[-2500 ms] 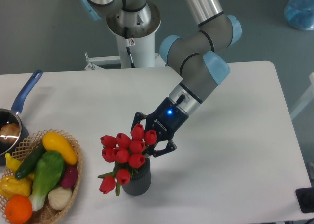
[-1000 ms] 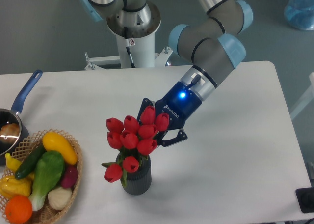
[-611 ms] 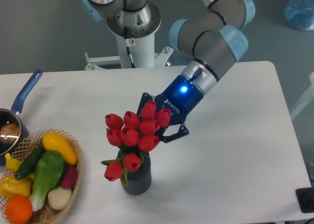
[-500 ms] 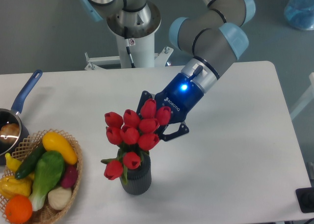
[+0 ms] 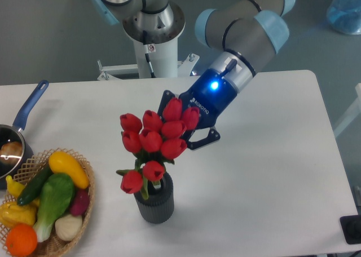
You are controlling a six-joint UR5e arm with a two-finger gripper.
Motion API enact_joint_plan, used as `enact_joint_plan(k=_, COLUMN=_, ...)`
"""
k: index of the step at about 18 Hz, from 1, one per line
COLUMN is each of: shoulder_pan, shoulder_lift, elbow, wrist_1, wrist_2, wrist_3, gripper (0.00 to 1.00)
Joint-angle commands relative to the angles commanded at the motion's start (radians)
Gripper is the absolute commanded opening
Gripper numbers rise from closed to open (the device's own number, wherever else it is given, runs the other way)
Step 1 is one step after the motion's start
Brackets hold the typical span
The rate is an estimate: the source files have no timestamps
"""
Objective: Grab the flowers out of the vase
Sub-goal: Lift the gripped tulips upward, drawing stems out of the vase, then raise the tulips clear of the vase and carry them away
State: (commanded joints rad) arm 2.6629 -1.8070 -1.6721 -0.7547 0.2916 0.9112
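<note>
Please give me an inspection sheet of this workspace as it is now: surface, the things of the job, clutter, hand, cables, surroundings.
Surface: white table, no spill seen.
Flowers: red tulips, lower stems at the vase mouth; whether fully clear, cannot tell.
Vase: dark grey, ribbed, upright.
Clutter: wicker basket of vegetables and fruit at front left; blue-handled saucepan at left edge.
Hand: behind the blooms, fingertips hidden; grip cannot be confirmed.
Cables: one black cable down the white robot pedestal.
Surroundings: grey floor; blue translucent object at top right.
</note>
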Motion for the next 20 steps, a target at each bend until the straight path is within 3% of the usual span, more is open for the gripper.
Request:
enact_joint_plan(k=7, shoulder_pan=0.048, shoulder_lift=0.046, elbow=0.002, wrist_1=0.0, wrist_2=-0.091, wrist_3=-0.049, gripper=0.38)
enact_joint_plan(k=13, shoulder_pan=0.061, shoulder_lift=0.071, elbow=0.002, wrist_1=-0.002, wrist_2=-0.094, wrist_3=-0.052, gripper=0.38)
enact_joint_plan(k=20, shoulder_pan=0.198, shoulder_lift=0.064, elbow=0.005, wrist_1=-0.003, wrist_2=-0.091, wrist_3=-0.048, gripper=0.38)
